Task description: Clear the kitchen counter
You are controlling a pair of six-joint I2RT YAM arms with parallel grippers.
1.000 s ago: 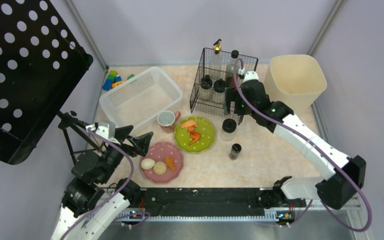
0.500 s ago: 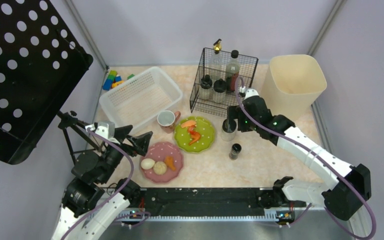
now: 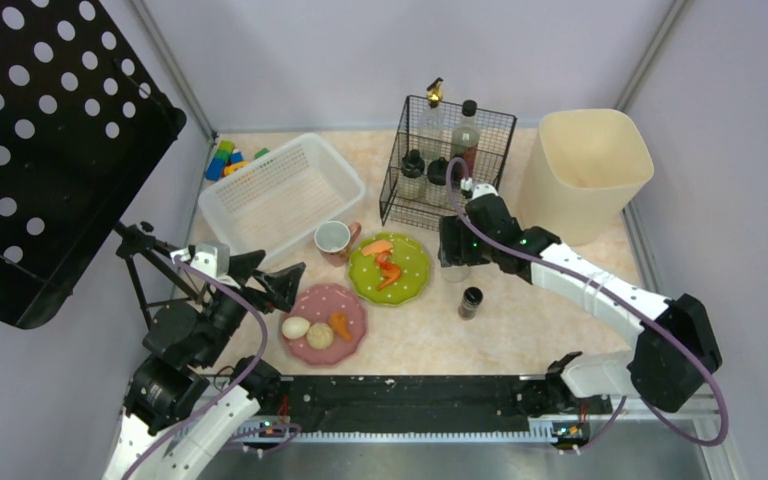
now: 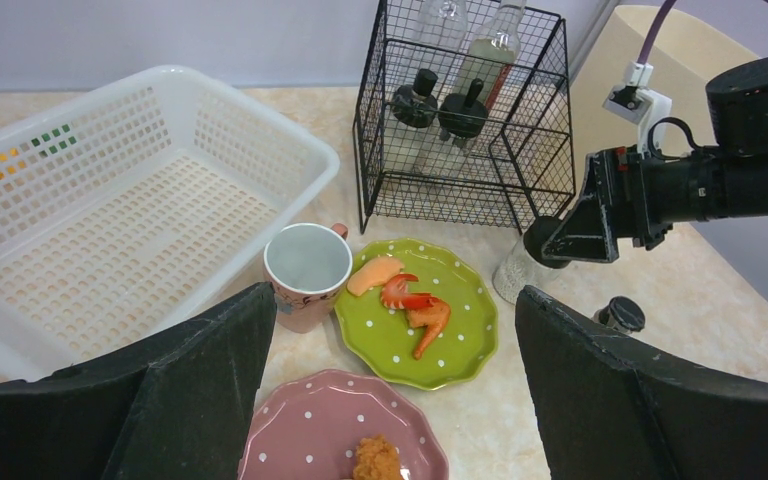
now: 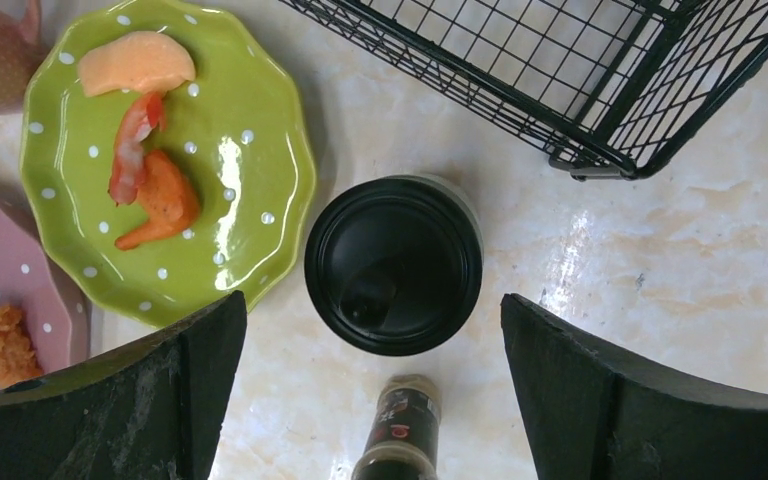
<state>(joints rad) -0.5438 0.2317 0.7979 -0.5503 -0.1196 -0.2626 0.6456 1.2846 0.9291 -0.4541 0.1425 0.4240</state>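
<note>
right fingers (image 5: 160,400): apart, black-lidded jar (image 5: 393,265) between them, ungripped, just right of green plate (image 5: 250,190) | left fingers (image 4: 180,400): apart, empty, left of green plate

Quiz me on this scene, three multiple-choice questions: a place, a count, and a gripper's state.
1. Where is the black-lidded jar? A in the wire rack; B on the pink plate; C on the counter beside the green plate.
2. How many dotted plates? A one; B two; C four.
3. The right gripper is: A open above the jar; B shut on the jar; C shut, empty.
Answers: C, it stands on the counter between rack and green plate; B, one green, one pink; A, its fingers spread either side of the jar.
</note>
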